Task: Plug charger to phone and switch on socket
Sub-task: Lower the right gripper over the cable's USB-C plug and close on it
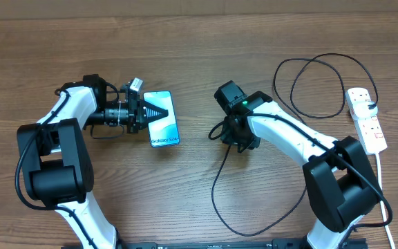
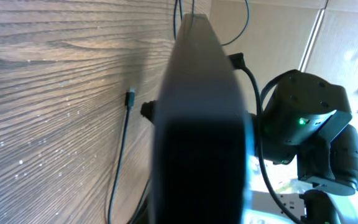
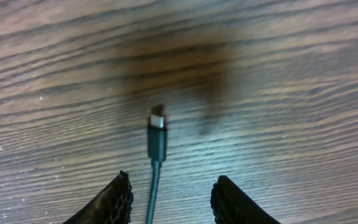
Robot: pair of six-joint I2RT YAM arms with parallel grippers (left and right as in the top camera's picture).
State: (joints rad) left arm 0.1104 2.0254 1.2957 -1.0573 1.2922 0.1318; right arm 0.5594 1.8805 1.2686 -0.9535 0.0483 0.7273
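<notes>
Overhead, two arms work a wooden table [image 1: 254,34] with the phone [image 1: 164,124] held screen up, left of centre. My left gripper [image 1: 146,111] comes in from the left and is clamped tight on the phone's upper part, one dark finger lying across the blue-teal screen. From the left wrist the phone fills the middle as a blurred dark edge.

My right gripper [image 1: 235,136] hangs low over the table to the right of the phone, well apart from it. From the right wrist its jaws stand apart and hold nothing. The charger [image 3: 156,142] lies flat on the wood, its thin black cable running out between my two fingers [image 3: 117,199] and its connector tip just ahead of them.

Farther right the charger's cable loops in curves beside the socket [image 1: 366,119], the white strip at the table's right edge
</notes>
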